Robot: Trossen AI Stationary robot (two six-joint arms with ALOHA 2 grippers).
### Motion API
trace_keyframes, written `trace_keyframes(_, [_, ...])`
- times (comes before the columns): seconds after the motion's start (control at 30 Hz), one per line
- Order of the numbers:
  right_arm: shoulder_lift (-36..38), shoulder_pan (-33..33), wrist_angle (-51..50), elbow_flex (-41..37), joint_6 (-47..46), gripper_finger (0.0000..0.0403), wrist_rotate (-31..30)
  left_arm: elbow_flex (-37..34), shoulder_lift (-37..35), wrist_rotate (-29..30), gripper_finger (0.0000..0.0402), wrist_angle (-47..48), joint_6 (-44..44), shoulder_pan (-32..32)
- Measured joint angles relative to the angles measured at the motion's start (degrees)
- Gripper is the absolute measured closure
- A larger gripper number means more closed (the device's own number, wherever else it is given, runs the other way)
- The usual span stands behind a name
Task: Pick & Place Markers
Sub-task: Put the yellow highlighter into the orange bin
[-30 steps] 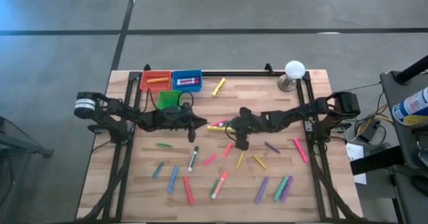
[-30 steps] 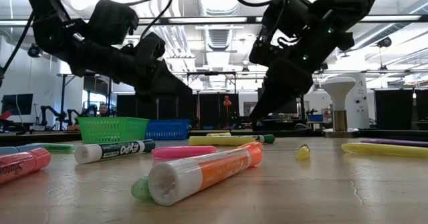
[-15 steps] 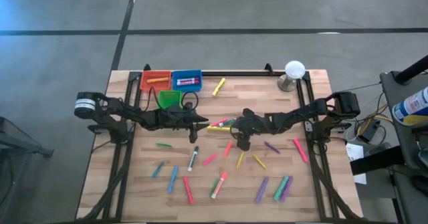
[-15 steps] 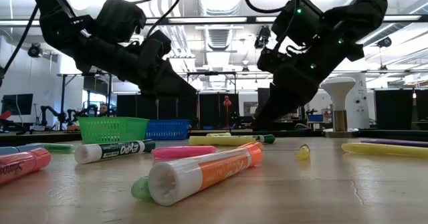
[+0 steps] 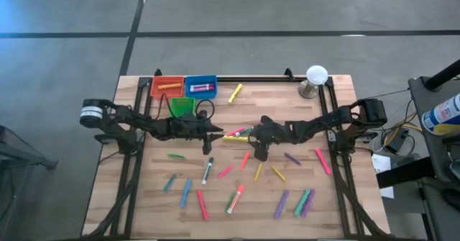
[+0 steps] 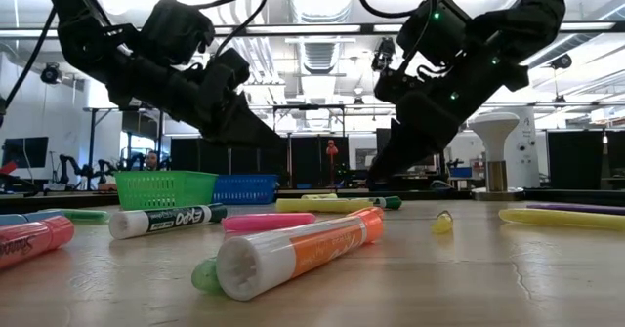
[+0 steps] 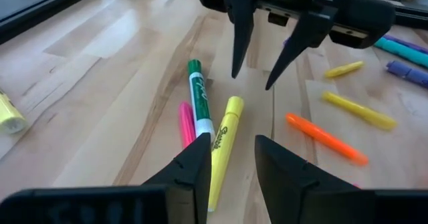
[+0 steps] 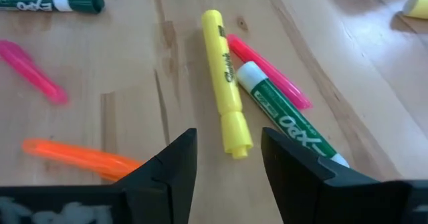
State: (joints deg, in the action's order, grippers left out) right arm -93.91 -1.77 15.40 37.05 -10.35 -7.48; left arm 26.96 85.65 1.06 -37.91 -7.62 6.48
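Two grippers meet at the centre of the frame above a wooden counter [image 5: 144, 205] strewn with markers [image 5: 237, 198]. The left gripper [image 5: 218, 132] and the right gripper [image 5: 251, 135] face each other, both with fingers spread apart and holding nothing. Between them lie a yellow marker [image 7: 224, 144], a green-capped marker [image 7: 198, 97] and a pink marker [image 7: 186, 124], side by side. Red, blue and green bins [image 5: 184, 87] sit at the upper left of the counter.

Three markers [image 5: 237, 134] side by side on surface [image 5: 345, 198], between left gripper [image 5: 218, 132] and right gripper [image 5: 250, 135]; bins [image 5: 184, 87] behind left gripper.
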Motion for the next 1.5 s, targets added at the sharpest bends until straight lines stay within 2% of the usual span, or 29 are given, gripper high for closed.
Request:
trace_keyframes(0.23, [-0.67, -0.12, 0.36, 0.22, 0.07, 0.0241, -0.17, 0.0, 0.0, 0.0, 0.0292, -0.04, -0.02, 0.0])
trace_keyframes(0.37, [-5.31, -0.12, 0.17, 2.82, 0.43, 0.0239, -0.54, 0.0, 0.0, 0.02, 0.0292, 0.16, -0.08, 0.0])
trace_keyframes(0.47, [-8.93, 0.03, -3.7, 5.64, 0.77, 0.0239, -1.78, -0.05, 0.0, 0.03, 0.0292, 0.92, -0.45, 0.0])
trace_keyframes(0.6, [-11.79, 0.03, -2.6, 7.54, 0.2, 0.0243, -1.48, -0.05, 0.0, 0.04, 0.0292, 1.96, -0.52, 0.0])
trace_keyframes(0.73, [-12.75, 0.03, -2.14, 7.77, -0.8, 0.0273, -1.61, -0.05, 0.0, 0.05, 0.0292, 2.44, -0.85, 0.0])
trace_keyframes(0.9, [-11.87, 0.13, -2.69, 7.68, -1.03, 0.0334, -1.45, 0.0, 0.0, 0.02, 0.0292, 3.47, -2.94, 0.0])
trace_keyframes(0.97, [-11.11, 0.56, -3.34, 7.55, 0.24, 0.0347, -1.45, 0.0, 0.0, 0.02, 0.0292, 3.58, -3.63, 0.0])
trace_keyframes(1.2, [-9.42, 2.5, -4.52, 9.75, 6.52, 0.0346, -0.81, 0.23, 0.0, -0.44, 0.0292, 4.86, -3.39, -0.07])
trace_keyframes(1.5, [-11.52, 3.68, -14.55, 20.47, 17.94, 0.0341, -2.98, 5.95, 0.0, -4.95, 0.0292, 18.03, -3.12, -1.1])
